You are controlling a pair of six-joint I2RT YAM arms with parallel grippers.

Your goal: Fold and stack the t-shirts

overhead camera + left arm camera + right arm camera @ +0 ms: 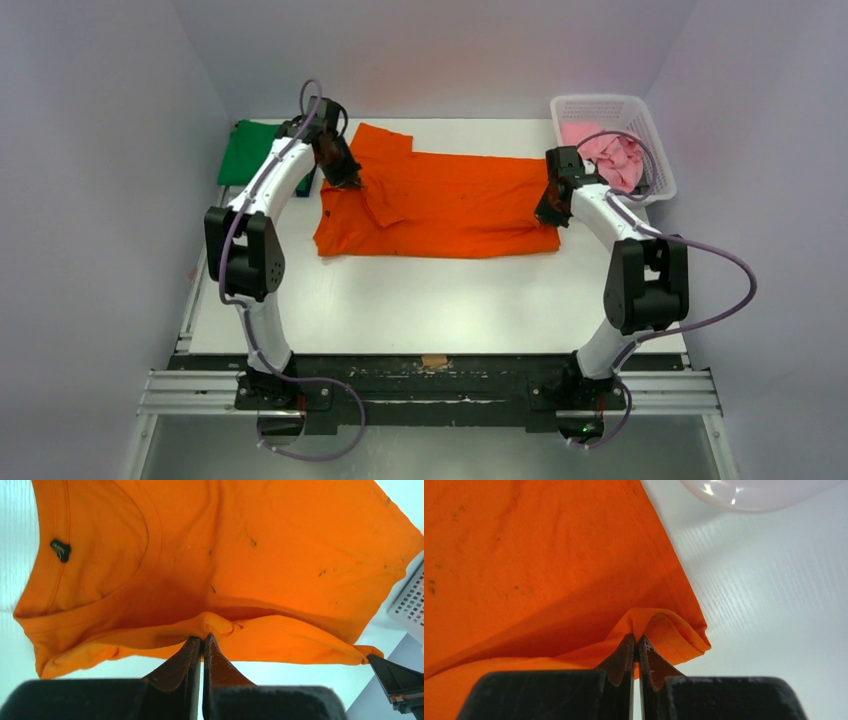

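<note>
An orange t-shirt [445,205] lies spread across the middle of the white table, one sleeve folded over at its upper left. My left gripper [345,176] is shut on a pinch of the shirt's cloth [212,625] near the collar end. My right gripper [551,208] is shut on a fold at the shirt's right edge [659,625]. A green t-shirt [250,152] lies folded at the far left, partly behind the left arm. A pink t-shirt [610,155] sits bunched in the basket.
The white lattice basket [650,140] stands at the far right corner of the table [400,300] and shows at the right edge of the left wrist view as the basket [412,602]. White walls close in the table on three sides.
</note>
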